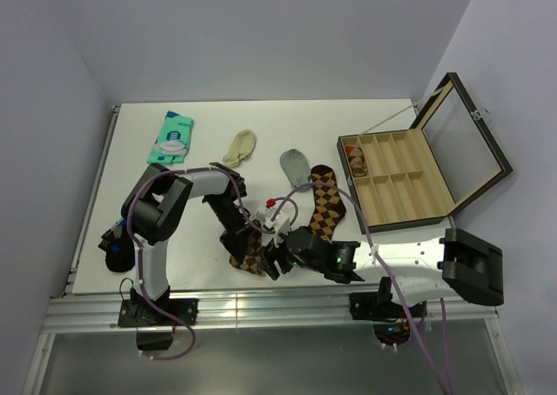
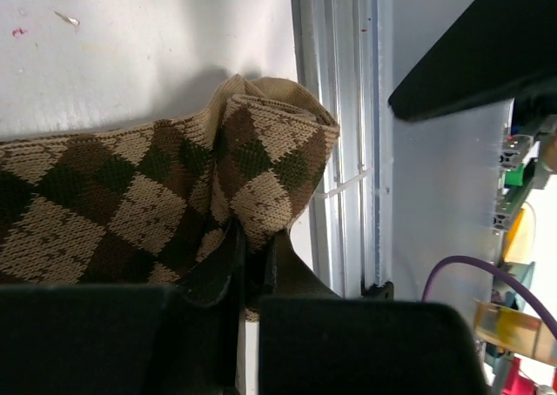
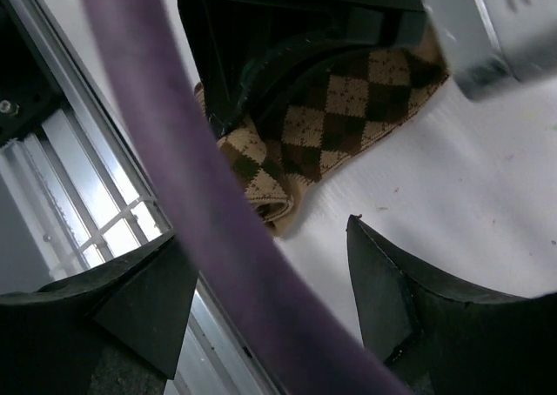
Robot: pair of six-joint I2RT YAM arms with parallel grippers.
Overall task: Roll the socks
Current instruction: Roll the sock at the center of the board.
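The long brown argyle socks (image 1: 324, 205) lie from the table's middle down to its near edge. Their near end is folded over into a small roll (image 2: 265, 164), which also shows in the right wrist view (image 3: 270, 182). My left gripper (image 1: 239, 245) is shut on that rolled end; its jaws pinch the fabric (image 2: 252, 256). My right gripper (image 1: 271, 263) is open and empty just right of the roll, its fingers (image 3: 383, 282) spread above the bare table. A purple cable (image 3: 200, 195) crosses the right wrist view and hides part of the gap.
A cream ankle sock (image 1: 241, 146) and a grey ankle sock (image 1: 296, 164) lie behind the argyle socks. An open wooden compartment box (image 1: 409, 182) stands at the right. A teal packet (image 1: 171, 137) lies at the back left. The metal table rail (image 2: 344, 151) runs right beside the roll.
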